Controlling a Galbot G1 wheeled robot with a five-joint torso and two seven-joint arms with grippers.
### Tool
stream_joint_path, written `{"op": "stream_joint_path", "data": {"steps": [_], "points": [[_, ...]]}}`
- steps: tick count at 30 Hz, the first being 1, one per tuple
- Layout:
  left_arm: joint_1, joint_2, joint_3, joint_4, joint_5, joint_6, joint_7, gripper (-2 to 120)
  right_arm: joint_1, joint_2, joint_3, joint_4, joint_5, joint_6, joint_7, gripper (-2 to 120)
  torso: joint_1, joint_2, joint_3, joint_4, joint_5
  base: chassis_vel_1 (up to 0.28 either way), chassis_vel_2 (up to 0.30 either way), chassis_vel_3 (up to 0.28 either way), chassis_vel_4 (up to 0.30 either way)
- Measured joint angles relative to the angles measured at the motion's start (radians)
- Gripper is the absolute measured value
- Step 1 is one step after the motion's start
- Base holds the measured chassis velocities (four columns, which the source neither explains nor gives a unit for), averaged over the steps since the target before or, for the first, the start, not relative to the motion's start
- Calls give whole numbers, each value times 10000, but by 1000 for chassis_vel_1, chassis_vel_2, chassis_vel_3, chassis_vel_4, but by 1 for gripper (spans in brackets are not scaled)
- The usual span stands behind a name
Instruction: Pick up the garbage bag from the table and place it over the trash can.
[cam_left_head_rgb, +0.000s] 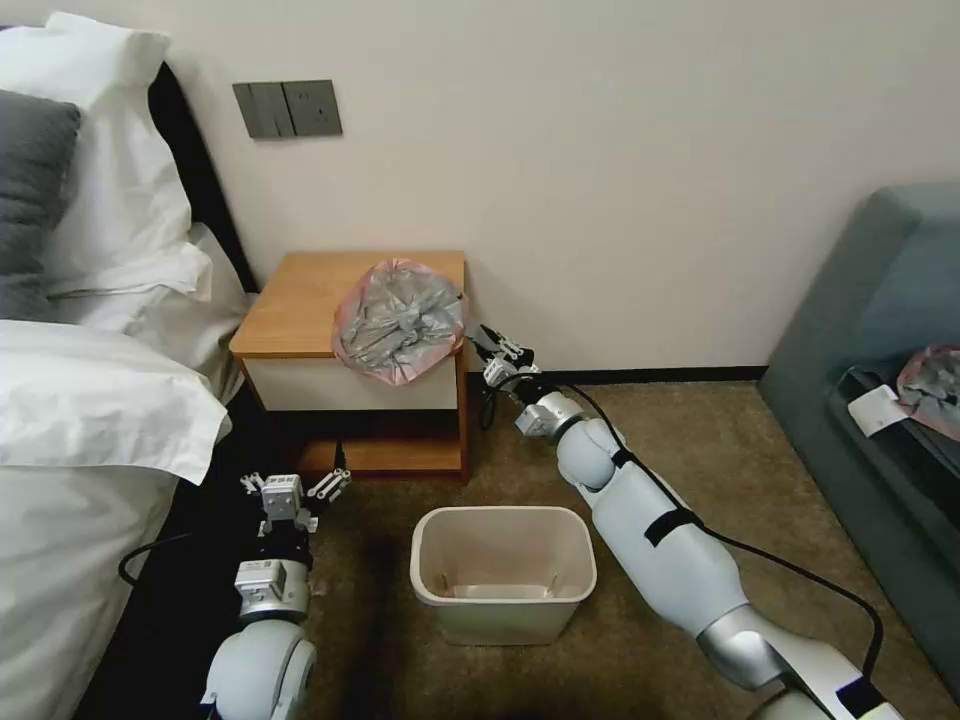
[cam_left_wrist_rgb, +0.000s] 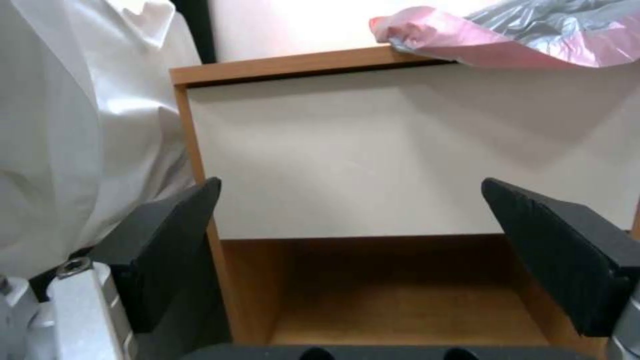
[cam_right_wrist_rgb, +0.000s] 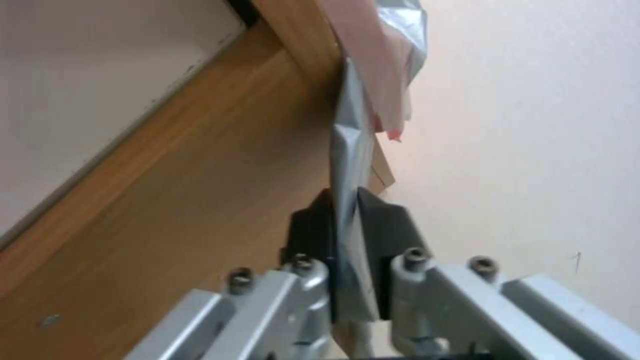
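A: Where is the garbage bag (cam_left_head_rgb: 398, 320) sitting?

B: On the table (cam_left_head_rgb: 300, 300), toward the top's right front corner. It lies crumpled, silver-grey in the middle with the pink rim around it, and its edge spills over the front at about six o'clock and over the right side at three o'clock.

A: Is anything holding it?

B: Yes. The right gripper (cam_right_wrist_rgb: 345, 227) sits just off the table's right side, and the right wrist view shows its two dark pads clenched on a hanging fold of the grey plastic. I judge the overhang is the reason for that grip: a thin film lying flat on wood gives little to pinch, while a dangling flap can be taken from the side.

A: And the other arm?

B: The left gripper (cam_left_head_rgb: 295, 490) hovers low, at about seven o'clock from the bag, in front of the table's open lower shelf. Its fingers (cam_left_wrist_rgb: 170, 245) are spread wide with nothing between them (it looks like it is waiting).

A: The trash can (cam_left_head_rgb: 503, 570)?

B: On the carpet at five o'clock from the bag, well apart from it, mouth up and unlined. Standing between the two arms, it seems set where both could reach its rim.

A: What can't you make out?

B: How much plastic the pads have taken; the fold runs down between them and out of sight. The bag's opening is also hard to find in all those wrinkles.
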Motion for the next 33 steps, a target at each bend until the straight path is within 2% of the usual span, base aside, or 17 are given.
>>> {"op": "stream_joint_path", "data": {"steps": [1, 3, 9, 14, 18, 19, 22, 23, 25, 26, 29, 33], "points": [[0, 0, 0, 0, 0, 0, 0, 98, 0, 0, 0, 0, 0, 0, 0, 10, 0, 0, 0, 0, 0, 0, 0, 0, 0], [-11, 10, 5, 0, 0, 0, -5, 98, -29, 13, 8, 7, 1, 10, -12, 0, 0, 0, 0, 0, 0, 0, 0, 0, 0], [-7, 26, 1, -1, 1, 6, -11, 98, -29, 18, 20, 73, 29, 19, -25, 0, 0, 0, 0, 1, 0, 0, 0, 0, 0], [30, 13, -66, 86, 7, -19, -161, 98, -212, -149, 132, 602, 174, -11, -58, 0, -1, 0, 0, 1, 0, 0, 0, 0, 0], [-14, 31, -220, 150, -211, 35, -466, 98, -911, -698, 288, 2104, 865, -273, -198, 0, 0, 0, 1, 1, 0, 0, 0, 0, 0], [-14, 31, -220, 150, -211, 35, -466, 98, -911, -698, 288, 2104, 865, -273, -198, 0, 0, 0, 1, 1, 0, 0, 0, 0, 0], [-261, 50, -386, 87, -462, 164, -554, 98, -1782, -1384, 193, 3613, 1322, -612, -471, 0, 0, 0, 0, 0, -2, 0, 0, 0, 0], [-261, 50, -386, 87, -462, 164, -554, 98, -1782, -1384, 193, 3613, 1322, -612, -471, 0, 0, 0, 0, 0, -2, 0, 0, 0, 0], [-412, 70, -478, -73, -650, 190, -577, 98, -2606, -1860, 128, 4555, 1618, -734, -494, 0, -1, 0, 0, -3, 0, 0, 0, 0, 0], [-412, 70, -478, -73, -650, 190, -577, 98, -2606, -1860, 128, 4555, 1618, -734, -494, 0, -1, 0, 0, -3, 0, 0, 0, 0, 0], [-493, 142, -573, -360, -815, 224, -611, 98, -3728, -2412, 64, 5821, 2201, -1123, -493, 0, -1, 0, -1, -1, 0, 0, 0, 0, 0], [-547, 178, -627, -721, -955, 321, -621, 98, -4701, -2954, 47, 6783, 2332, -1349, -597, 0, -1, 0, -1, -1, 0, 0, 0, 0, 0]]}}
